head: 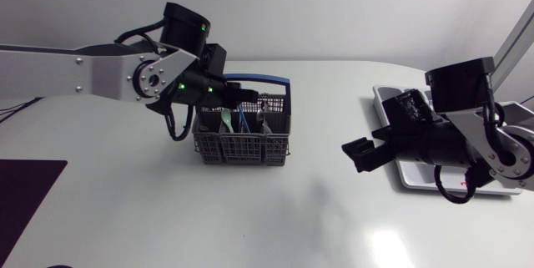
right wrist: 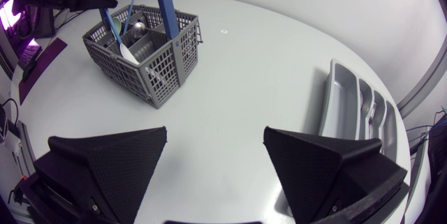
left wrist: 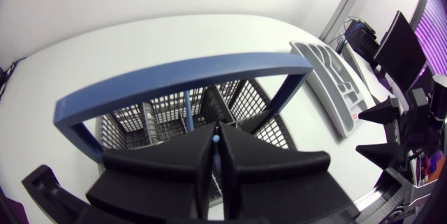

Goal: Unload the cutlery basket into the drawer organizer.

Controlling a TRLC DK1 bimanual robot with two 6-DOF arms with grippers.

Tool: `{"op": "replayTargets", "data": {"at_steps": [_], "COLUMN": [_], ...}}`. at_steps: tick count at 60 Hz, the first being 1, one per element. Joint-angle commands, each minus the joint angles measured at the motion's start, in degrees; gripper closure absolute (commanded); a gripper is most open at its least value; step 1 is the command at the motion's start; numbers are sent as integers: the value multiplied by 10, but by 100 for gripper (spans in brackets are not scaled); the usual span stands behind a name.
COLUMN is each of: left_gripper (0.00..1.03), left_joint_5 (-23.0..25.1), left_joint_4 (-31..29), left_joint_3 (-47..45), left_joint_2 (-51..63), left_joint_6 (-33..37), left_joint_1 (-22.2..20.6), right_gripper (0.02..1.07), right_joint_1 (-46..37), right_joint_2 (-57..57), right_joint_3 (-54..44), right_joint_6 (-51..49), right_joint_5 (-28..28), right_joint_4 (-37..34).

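Note:
The grey mesh cutlery basket (head: 242, 144) (right wrist: 150, 70) with a blue handle (left wrist: 181, 77) stands at the table's middle left. It holds a green piece (head: 225, 119), a light blue-handled piece (head: 244, 118) (right wrist: 129, 11) and metal cutlery (right wrist: 140, 28). My left gripper (head: 238, 97) (left wrist: 218, 151) hangs just over the basket, under the handle arch, shut on the tip of the light blue handle. My right gripper (head: 360, 153) (right wrist: 215, 135) hovers open and empty between basket and grey drawer organizer (head: 392, 97) (right wrist: 342, 98), which my right arm partly hides.
A dark purple mat (head: 25, 189) lies at the table's front left corner. White tabletop (head: 275, 209) stretches between basket and organizer and toward the front edge.

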Motion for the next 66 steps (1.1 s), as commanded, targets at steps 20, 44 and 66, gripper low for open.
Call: {"op": "replayTargets", "data": {"at_steps": [20, 44, 66], "left_gripper": [99, 99, 100], "left_joint_5": [-111, -31, 187], "left_joint_4": [31, -124, -167], "left_joint_3": [-49, 61, 87], "left_joint_2": [-184, -252, -160], "left_joint_6": [46, 46, -4], "left_joint_1": [-67, -79, -54], "right_gripper": [7, 7, 7], "right_joint_1": [32, 77, 109], "right_joint_2": [-75, -143, -100], "right_joint_3": [-30, 47, 108], "right_joint_6": [-22, -52, -39], "right_joint_5": [5, 35, -82], "right_joint_4": [-6, -122, -148]}}
